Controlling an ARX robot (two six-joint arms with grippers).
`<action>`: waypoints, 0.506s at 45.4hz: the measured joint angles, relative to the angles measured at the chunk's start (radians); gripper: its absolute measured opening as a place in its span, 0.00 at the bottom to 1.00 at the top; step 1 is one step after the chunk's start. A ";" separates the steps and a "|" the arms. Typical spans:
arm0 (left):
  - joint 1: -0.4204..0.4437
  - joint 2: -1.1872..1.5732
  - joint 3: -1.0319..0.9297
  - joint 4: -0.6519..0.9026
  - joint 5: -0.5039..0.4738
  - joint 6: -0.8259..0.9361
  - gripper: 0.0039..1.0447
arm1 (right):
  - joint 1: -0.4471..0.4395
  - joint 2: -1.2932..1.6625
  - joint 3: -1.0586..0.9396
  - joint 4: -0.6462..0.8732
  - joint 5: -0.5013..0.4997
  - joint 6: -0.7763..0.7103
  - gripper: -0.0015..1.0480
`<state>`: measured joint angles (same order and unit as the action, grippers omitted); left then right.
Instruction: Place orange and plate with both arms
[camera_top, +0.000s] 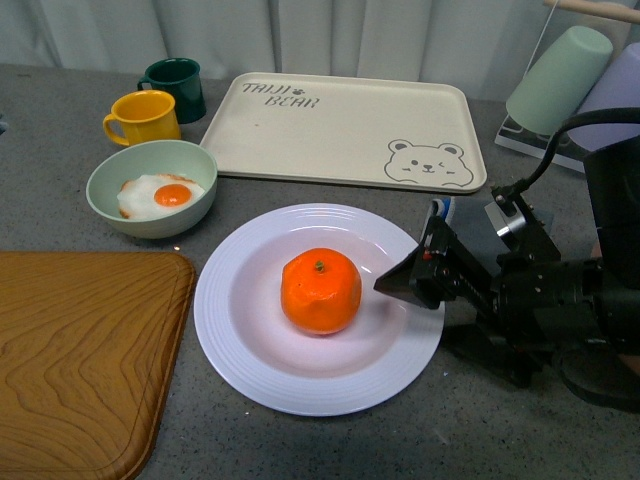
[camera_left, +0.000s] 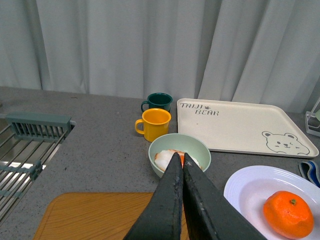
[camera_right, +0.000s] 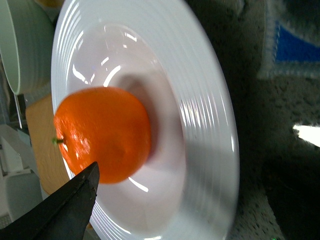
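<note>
- Front view: the orange sits stem-up in the middle of the plate, which lies near the table's near edge.
- The right gripper reaches over the plate's right rim, its tip just beside the orange; its jaws are spread.
- The left gripper has its jaws pressed together, empty.
- A wooden board fills the near left corner.

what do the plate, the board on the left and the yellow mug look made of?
plate: glossy white ceramic or melamine; sharp highlights on the ridged rim.
board: wood or wood-look laminate, matte, grain lines visible.
yellow mug: probably enamelled metal, glossy with a thin rim; unsure.
</note>
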<state>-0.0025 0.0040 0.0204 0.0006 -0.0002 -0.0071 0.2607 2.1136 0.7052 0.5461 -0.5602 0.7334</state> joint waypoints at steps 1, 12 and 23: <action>0.000 0.000 0.000 0.000 0.000 0.000 0.03 | 0.000 0.009 0.011 0.012 -0.003 0.023 0.91; 0.000 0.000 0.000 0.000 0.000 0.000 0.03 | 0.001 0.064 0.070 0.052 -0.034 0.152 0.91; 0.000 0.000 0.000 0.000 0.000 0.000 0.03 | 0.010 0.110 0.121 0.004 0.005 0.226 0.51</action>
<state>-0.0025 0.0040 0.0204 0.0006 -0.0002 -0.0071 0.2707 2.2238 0.8265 0.5499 -0.5552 0.9592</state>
